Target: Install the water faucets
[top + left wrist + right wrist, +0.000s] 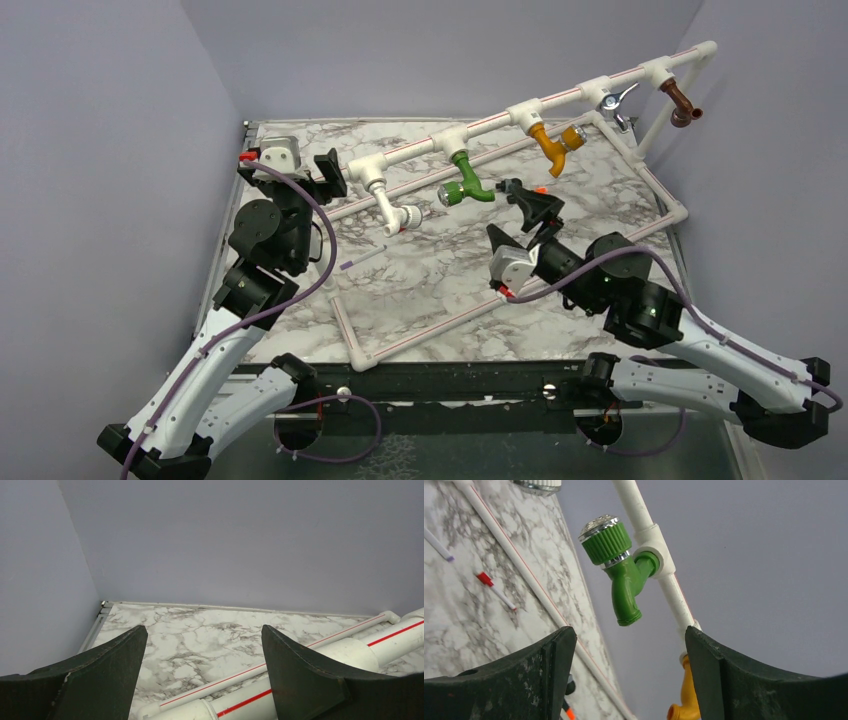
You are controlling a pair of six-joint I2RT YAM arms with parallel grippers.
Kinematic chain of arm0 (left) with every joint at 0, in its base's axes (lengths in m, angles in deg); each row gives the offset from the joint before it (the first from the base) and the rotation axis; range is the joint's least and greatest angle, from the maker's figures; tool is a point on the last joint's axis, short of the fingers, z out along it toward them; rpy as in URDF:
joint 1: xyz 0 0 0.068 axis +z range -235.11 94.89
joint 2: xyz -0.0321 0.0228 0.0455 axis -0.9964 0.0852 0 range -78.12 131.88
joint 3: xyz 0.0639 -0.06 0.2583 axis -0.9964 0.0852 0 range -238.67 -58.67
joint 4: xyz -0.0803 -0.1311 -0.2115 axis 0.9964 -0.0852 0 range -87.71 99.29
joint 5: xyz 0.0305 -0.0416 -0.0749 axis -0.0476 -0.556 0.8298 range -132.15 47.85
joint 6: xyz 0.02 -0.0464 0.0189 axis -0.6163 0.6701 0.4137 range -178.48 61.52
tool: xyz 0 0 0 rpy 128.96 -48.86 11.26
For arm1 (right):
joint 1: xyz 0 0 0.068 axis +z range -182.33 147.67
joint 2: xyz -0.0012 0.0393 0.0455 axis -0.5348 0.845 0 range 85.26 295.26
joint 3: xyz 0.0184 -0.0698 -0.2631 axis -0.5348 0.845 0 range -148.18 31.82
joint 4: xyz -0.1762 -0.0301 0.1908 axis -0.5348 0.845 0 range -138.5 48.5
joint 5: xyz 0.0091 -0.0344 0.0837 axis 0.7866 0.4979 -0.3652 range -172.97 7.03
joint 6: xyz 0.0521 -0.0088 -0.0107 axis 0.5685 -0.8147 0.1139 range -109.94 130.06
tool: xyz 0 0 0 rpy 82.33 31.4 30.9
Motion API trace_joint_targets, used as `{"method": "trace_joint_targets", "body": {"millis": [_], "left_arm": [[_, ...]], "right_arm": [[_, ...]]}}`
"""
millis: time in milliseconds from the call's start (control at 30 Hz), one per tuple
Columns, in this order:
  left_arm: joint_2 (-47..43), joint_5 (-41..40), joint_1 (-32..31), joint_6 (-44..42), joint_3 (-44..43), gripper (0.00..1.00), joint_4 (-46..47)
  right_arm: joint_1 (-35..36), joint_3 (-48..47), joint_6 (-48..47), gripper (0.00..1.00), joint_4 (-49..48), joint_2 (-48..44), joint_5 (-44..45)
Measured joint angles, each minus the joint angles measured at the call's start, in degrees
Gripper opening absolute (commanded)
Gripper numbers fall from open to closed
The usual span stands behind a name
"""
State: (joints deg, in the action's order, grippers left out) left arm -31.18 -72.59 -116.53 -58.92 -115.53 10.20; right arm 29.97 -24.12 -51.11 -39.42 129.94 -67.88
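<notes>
The bright green faucet (468,183) with its round silver knob (596,525) sits screwed into a tee of the white pipe frame (500,118), spout free. It also shows in the right wrist view (624,585). My right gripper (512,215) is open and empty, just right of and below the green faucet, apart from it; in its own view (630,645) the faucet is above the gap. A white faucet (395,210), a yellow one (556,143), a chrome one (615,103) and a brown one (681,103) also hang on the frame. My left gripper (295,168) is open and empty at the frame's left end (202,640).
The frame's lower pipes (420,335) lie on the marble table (430,280). A thin white stick with a purple tip (362,258) lies inside the frame. A red-capped stick (494,590) lies near it. Grey walls close in the back and both sides.
</notes>
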Motion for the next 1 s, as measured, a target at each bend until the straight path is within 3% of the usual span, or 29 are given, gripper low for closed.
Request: {"method": "trace_joint_targets", "body": {"millis": [600,1000], "left_arm": [[0.0,0.0,0.0,0.0,0.0,0.85,0.0],[0.0,0.0,0.0,0.0,0.0,0.85,0.0]], "right_arm": [[0.0,10.9,-24.0,0.79,-28.5,9.2,2.9],[0.0,10.9,-28.5,0.65,-33.6,14.7,4.9]]}}
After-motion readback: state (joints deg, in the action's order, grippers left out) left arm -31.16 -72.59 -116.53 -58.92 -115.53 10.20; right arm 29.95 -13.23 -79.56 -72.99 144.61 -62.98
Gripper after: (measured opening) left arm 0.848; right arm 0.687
